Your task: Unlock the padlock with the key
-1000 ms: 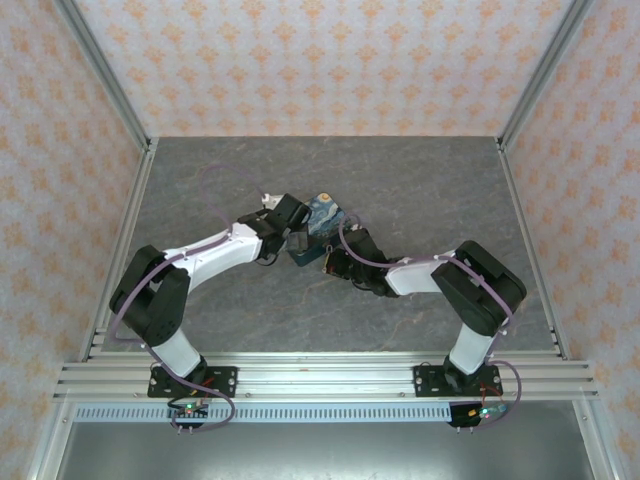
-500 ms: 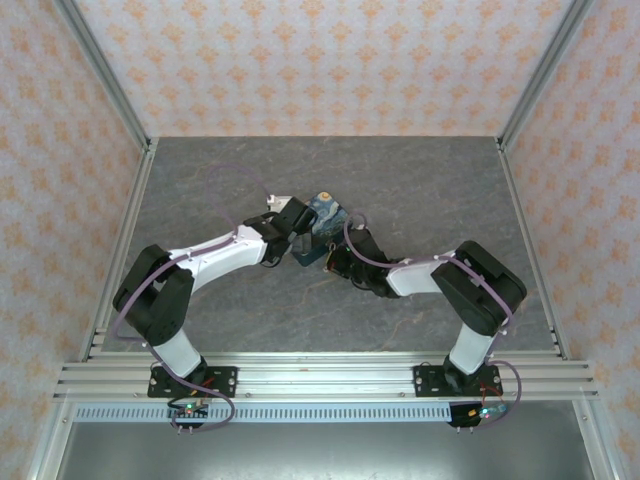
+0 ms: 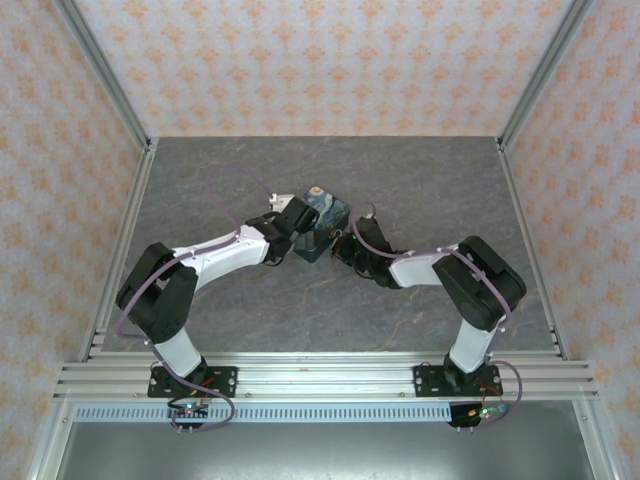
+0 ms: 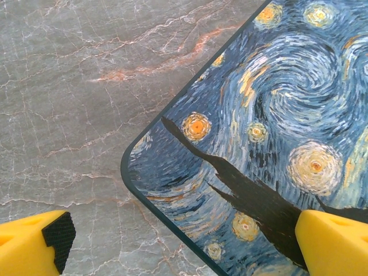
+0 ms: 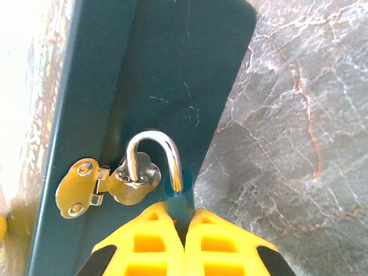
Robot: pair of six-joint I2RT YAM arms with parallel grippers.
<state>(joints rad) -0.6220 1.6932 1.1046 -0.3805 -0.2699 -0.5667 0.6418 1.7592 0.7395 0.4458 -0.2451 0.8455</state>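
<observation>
The left gripper, jaws wide, has swung over the box corner, likely to brace it; the right gripper stays pinched on the small padlock.

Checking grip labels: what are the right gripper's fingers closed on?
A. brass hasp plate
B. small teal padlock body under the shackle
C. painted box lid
B: the right gripper pinches the teal padlock just below its shackle, beside the brass hasp.
</observation>
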